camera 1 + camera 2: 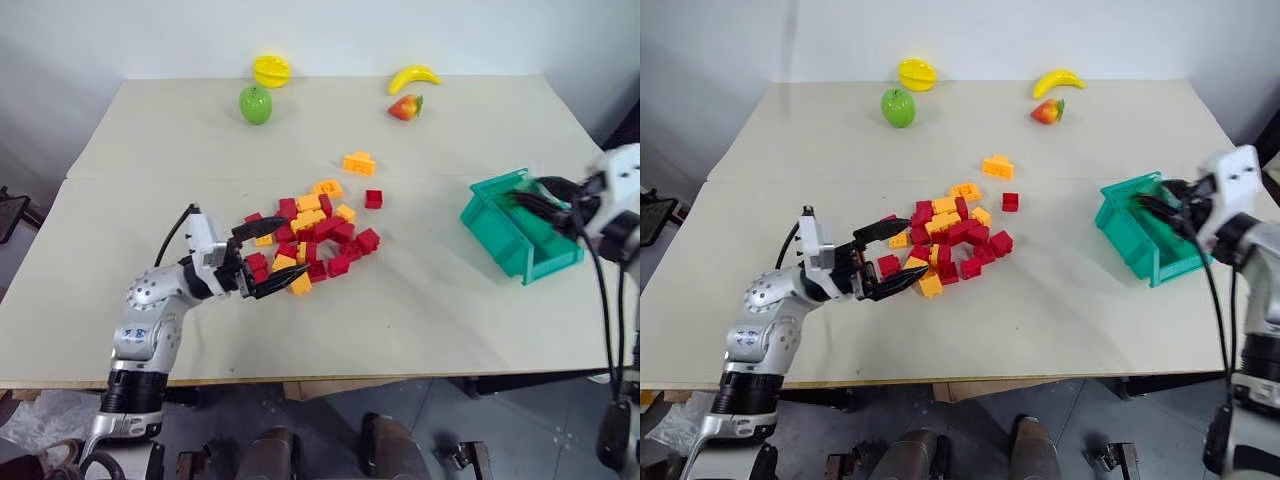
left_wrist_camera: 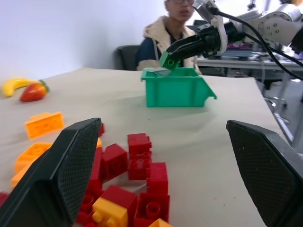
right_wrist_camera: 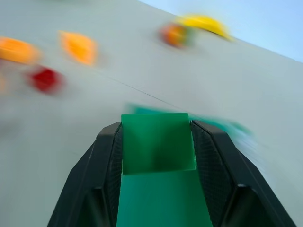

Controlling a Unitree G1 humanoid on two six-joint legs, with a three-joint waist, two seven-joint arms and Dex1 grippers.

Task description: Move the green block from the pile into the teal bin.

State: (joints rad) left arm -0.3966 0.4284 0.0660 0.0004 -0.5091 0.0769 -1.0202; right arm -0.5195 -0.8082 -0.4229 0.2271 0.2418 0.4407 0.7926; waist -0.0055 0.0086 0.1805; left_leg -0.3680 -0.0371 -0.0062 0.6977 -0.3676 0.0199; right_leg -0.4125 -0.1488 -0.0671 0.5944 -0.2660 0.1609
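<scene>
my right hand (image 2: 171, 57) pinching the green block (image 2: 167, 61) above the teal bin (image 2: 175, 88) rim, left hand (image 1: 268, 262) wide at the pile (image 1: 315, 238), bare worktop (image 1: 420, 300) between

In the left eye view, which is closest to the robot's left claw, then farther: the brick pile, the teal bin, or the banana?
1. The pile, right at the left gripper.
2. The teal bin, off to its right.
3. The banana, at the table's far edge.

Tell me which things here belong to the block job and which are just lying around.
Job:
green block, held in the right gripper over the bin
teal bin
pile of red and orange bricks
left gripper, open at the pile

Lying about:
apple
banana
strawberry
yellow fruit
</scene>
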